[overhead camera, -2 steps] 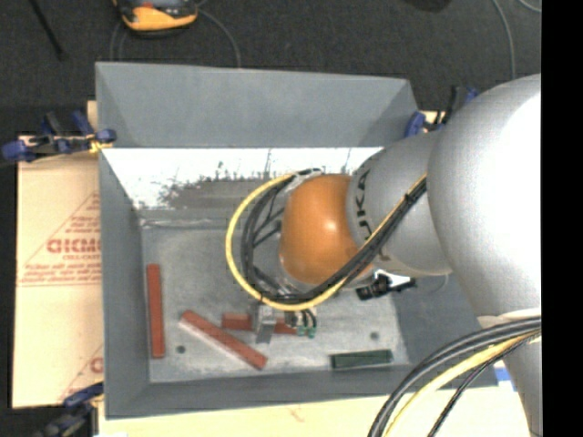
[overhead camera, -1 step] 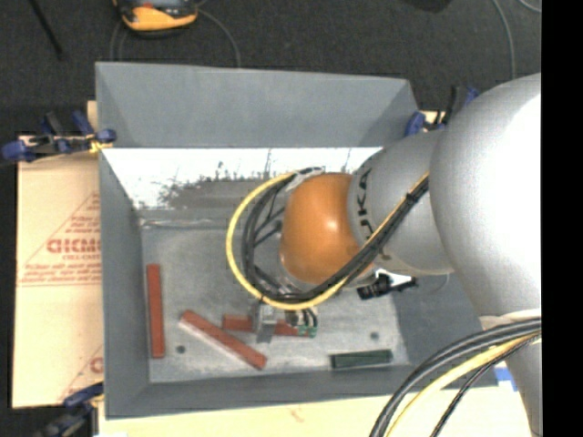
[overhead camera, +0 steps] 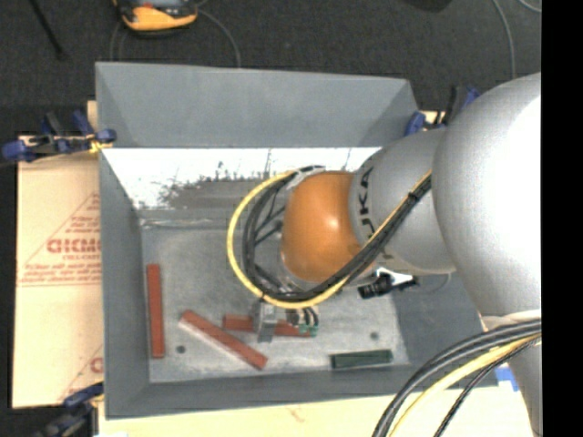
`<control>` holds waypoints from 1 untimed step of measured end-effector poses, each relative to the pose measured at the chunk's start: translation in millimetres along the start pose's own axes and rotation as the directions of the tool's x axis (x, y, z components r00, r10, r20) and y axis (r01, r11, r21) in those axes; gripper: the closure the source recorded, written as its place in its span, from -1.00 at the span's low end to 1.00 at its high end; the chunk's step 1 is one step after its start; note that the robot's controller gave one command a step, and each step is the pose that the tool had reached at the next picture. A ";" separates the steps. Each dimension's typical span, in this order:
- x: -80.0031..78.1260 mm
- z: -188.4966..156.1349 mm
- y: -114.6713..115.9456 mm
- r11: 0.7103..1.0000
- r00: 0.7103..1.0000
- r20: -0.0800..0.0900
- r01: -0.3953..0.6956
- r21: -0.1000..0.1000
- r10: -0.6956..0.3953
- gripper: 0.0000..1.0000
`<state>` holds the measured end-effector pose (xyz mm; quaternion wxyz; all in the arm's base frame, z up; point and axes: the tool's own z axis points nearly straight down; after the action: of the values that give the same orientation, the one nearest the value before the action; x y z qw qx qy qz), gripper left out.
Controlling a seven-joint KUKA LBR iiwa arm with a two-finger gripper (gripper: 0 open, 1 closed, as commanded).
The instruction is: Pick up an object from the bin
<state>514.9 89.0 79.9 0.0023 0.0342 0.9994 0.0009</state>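
Although the gripper (overhead camera: 271, 324) hangs low over the bin's (overhead camera: 123, 271) floor, under the arm's orange cover (overhead camera: 314, 226), we cannot tell whether it is released or clenched. Just beside it (perhaps touching; we cannot say) lies a short red-brown block (overhead camera: 239, 322), with a second short block (overhead camera: 290, 331) on its other side. We judge both light, stiff and smooth, best taken across the narrow sides at mid-length. A longer slanting stick (overhead camera: 223, 340) lies just beyond, a dark green bar (overhead camera: 361, 360) nearer the front corner, and an upright-lying stick (overhead camera: 155, 309) well apart.
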 end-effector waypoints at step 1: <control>2.2 -8.4 -0.5 1.000 1.000 -0.010 0.000 0.002 0.000 1.00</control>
<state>512.6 88.7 88.3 -0.0026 0.0343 0.9994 0.0000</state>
